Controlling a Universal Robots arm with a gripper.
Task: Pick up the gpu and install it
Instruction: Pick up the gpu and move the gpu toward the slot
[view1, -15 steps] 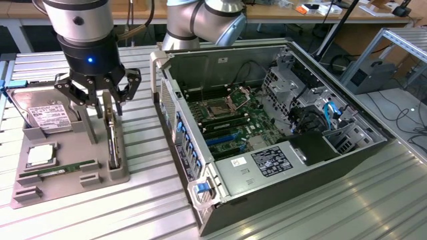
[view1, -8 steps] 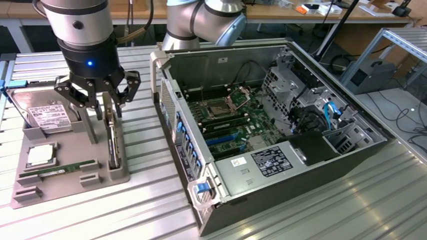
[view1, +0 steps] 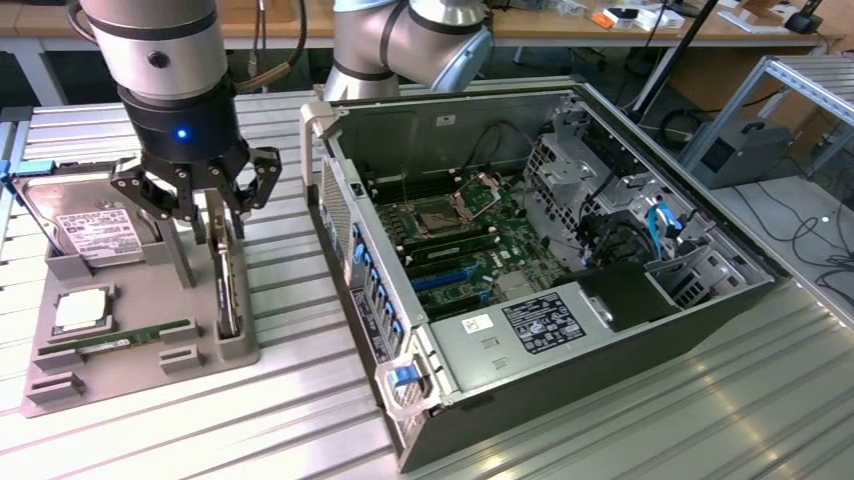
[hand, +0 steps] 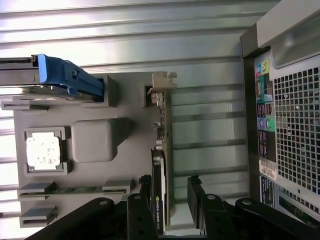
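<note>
I have the silver-and-black robot arm (view1: 167, 70) hanging over the flat grey moulded parts tray (view1: 134, 375) at the exterior view's left, on the ribbed metal tabletop (view1: 641, 420). The gpu (view1: 227, 290), a thin green circuit card with a black cooler block on one face and a silver end bracket, stands on its edge in a slot along the tray's side nearest the computer.

From the wrist view I see the gpu (hand: 162, 150) edge-on. My jaws are spread wide, one to each side of the stretch that carries the cooler. The jaw on the cooler side sits just beside the block, and the other stands off with a gap showing. Nothing is pinched, and the card sits in its slot. I cannot tell how far down past the card's top edge the tips reach.

Also on the tray (hand: 92, 140) are a silver hard drive with a white label (view1: 87, 235), propped at a tilt at the far corner, a square silver processor chip (view1: 80, 312) in its pocket, and a long narrow green memory stick (view1: 120, 338) standing on its edge in its holders.

The open black-and-silver computer case (view1: 441, 115) lies on its side in the middle of the exterior view, its green motherboard (view1: 467, 235) exposed.
</note>
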